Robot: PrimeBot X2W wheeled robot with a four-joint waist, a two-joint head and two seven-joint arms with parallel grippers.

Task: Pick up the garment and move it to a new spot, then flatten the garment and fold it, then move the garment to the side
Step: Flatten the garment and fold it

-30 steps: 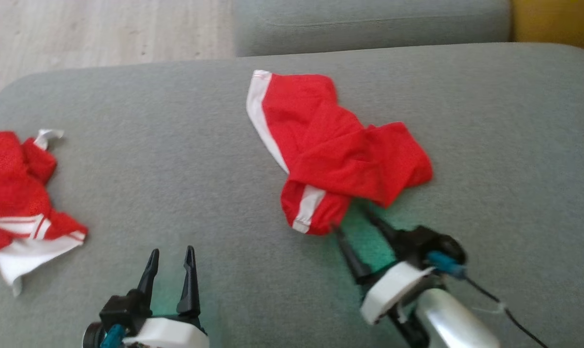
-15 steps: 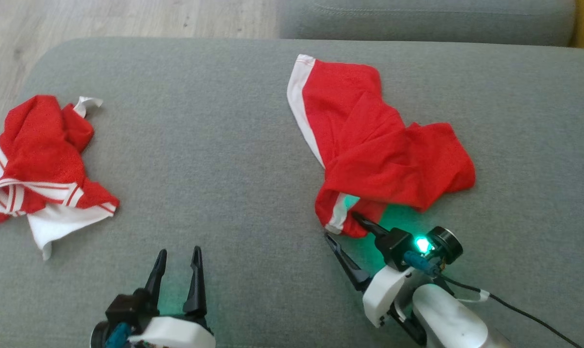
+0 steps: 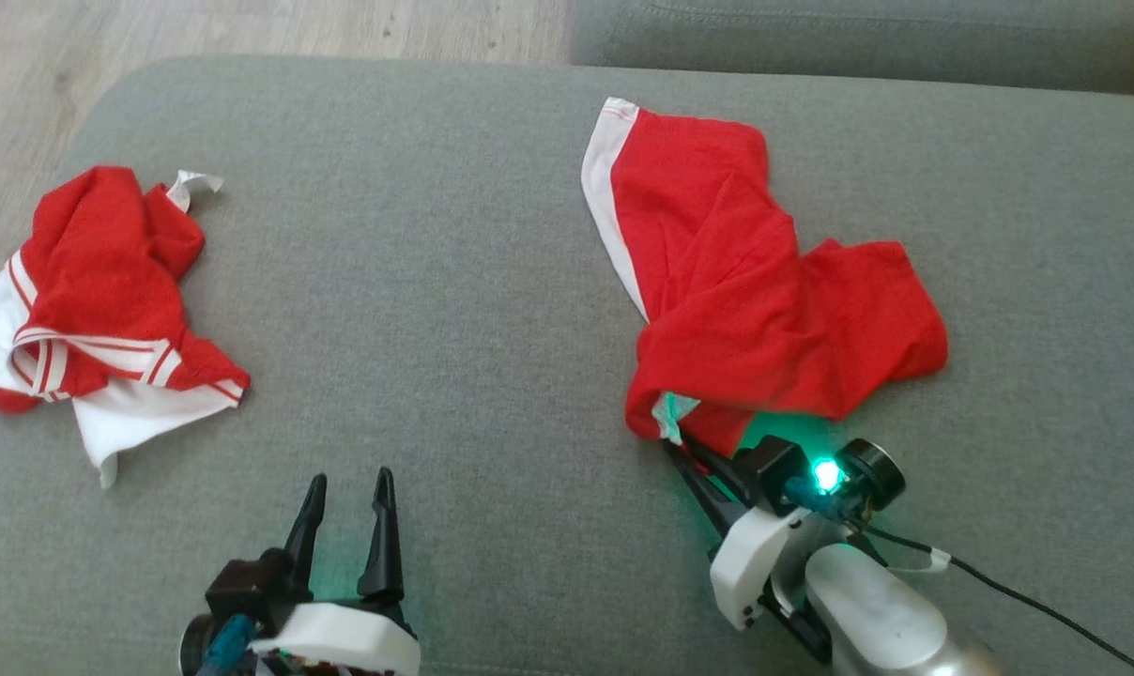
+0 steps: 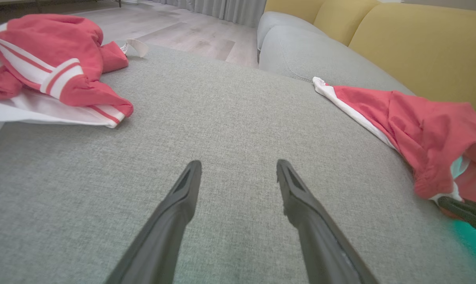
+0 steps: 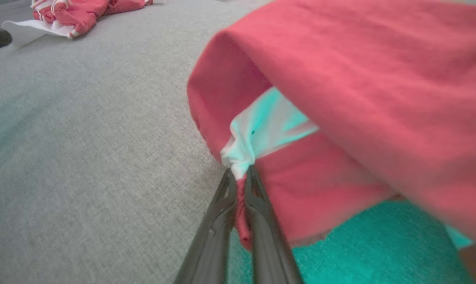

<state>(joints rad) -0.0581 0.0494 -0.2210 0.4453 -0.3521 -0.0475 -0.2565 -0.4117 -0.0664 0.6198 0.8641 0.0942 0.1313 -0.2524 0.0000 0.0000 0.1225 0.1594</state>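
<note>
Seeing my right gripper (image 3: 680, 449) clamped on the bottom edge of the red garment (image 3: 745, 310), which lies crumpled right of centre in head view on the grey cushion (image 3: 436, 282); left gripper (image 3: 349, 476) spread wide, lower left.

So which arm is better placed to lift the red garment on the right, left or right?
Right. The right gripper is shut on the red garment at its near hem, so it can probably lift straight away. The left gripper is open over bare cushion, apart from that garment.
</note>
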